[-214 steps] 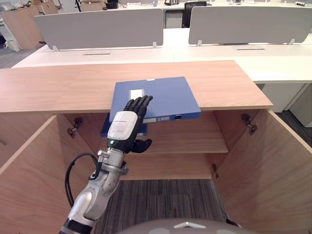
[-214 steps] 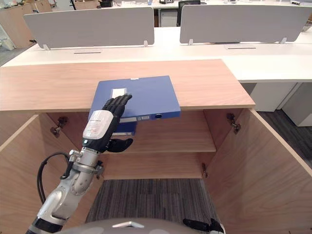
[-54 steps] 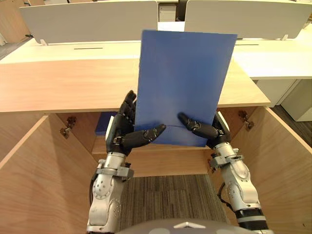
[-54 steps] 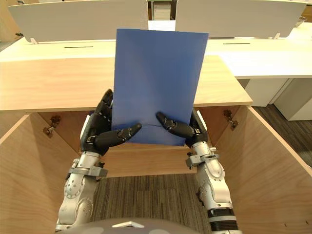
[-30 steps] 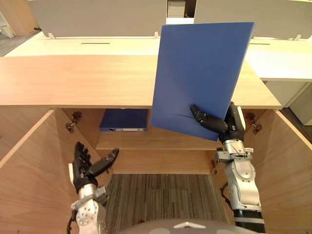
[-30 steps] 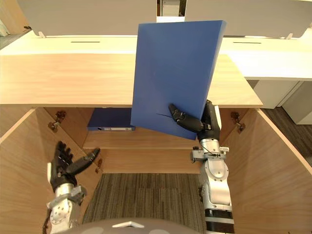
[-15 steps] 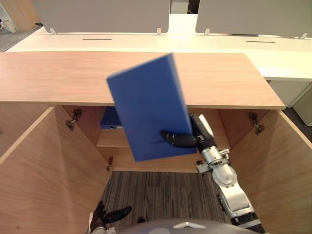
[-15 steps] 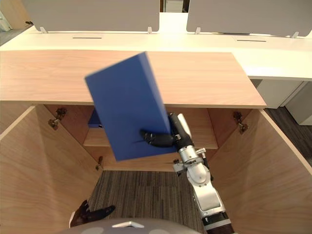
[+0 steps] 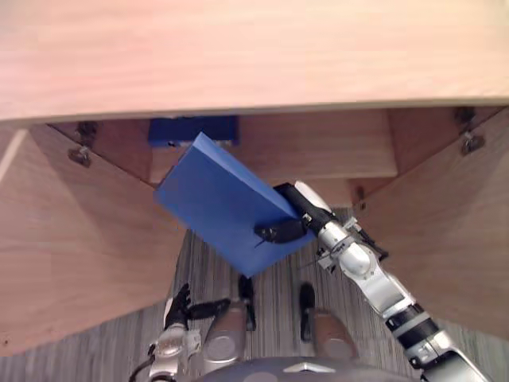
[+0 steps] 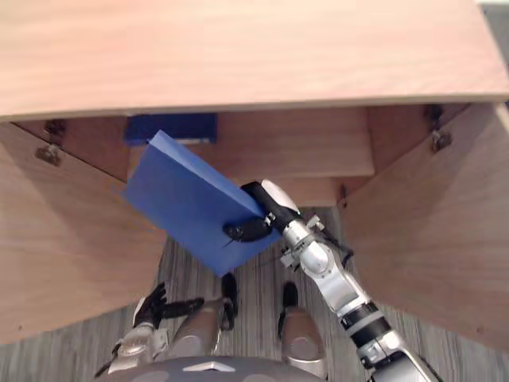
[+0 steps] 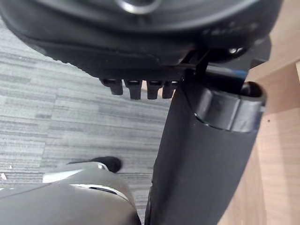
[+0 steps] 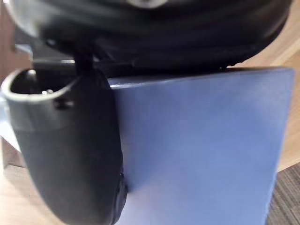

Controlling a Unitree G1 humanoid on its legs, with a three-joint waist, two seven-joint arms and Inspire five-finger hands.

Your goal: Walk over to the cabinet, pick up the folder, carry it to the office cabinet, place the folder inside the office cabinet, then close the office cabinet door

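Folder (image 9: 223,203): we find it tilted before the open cabinet (image 9: 238,48), pinched by the right hand (image 9: 280,231).
Second folder (image 9: 193,130): on the shelf (image 9: 318,163) inside, behind the first.

You have grey striped carpet (image 11: 56,117) on the floor below, and a second blue folder (image 9: 193,130) lying flat further back, spine towards you.

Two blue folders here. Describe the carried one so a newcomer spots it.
Below the wooden cabinet top, in front of the shelf, the right hand pinches a blue folder. Unlike the other blue folder lying flat on that shelf, it is tilted in mid-air.
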